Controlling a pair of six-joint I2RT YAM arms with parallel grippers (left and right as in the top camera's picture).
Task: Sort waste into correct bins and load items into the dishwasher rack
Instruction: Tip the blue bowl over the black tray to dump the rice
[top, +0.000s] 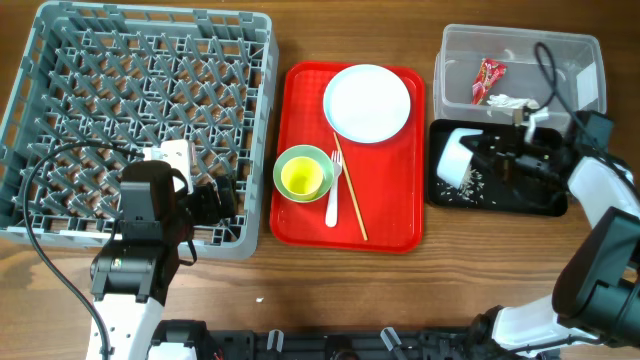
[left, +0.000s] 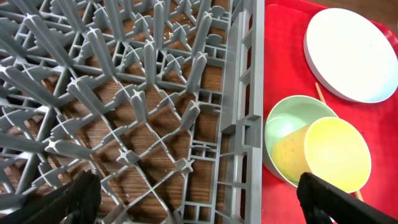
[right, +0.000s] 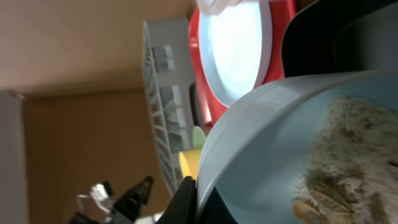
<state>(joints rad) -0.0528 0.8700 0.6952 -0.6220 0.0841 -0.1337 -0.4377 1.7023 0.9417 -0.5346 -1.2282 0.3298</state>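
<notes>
Right gripper (top: 492, 160) is pinched tight on the rim of a pale blue bowl (top: 456, 156), which I see tipped on its side over the left end of the black tray (top: 520, 204). Beige food scraps (right: 348, 155) cling inside the bowl, and more lie on the tray floor beneath it.

Clear tub (top: 460, 50), at the table's far right corner, holds the red wrapper (top: 489, 76) and white napkin (top: 508, 102).

Left gripper (left: 199, 200) hangs with fingers spread wide, holding nothing, above the near right corner of the dishwasher rack (top: 60, 60).

Red serving tray (top: 390, 235), mid-table:
- plate (top: 367, 102) at its far edge
- yellow cup (top: 302, 180) lying inside a green bowl (top: 300, 152) at the left edge
- white fork (top: 334, 200) and chopstick (top: 352, 205) just beside
</notes>
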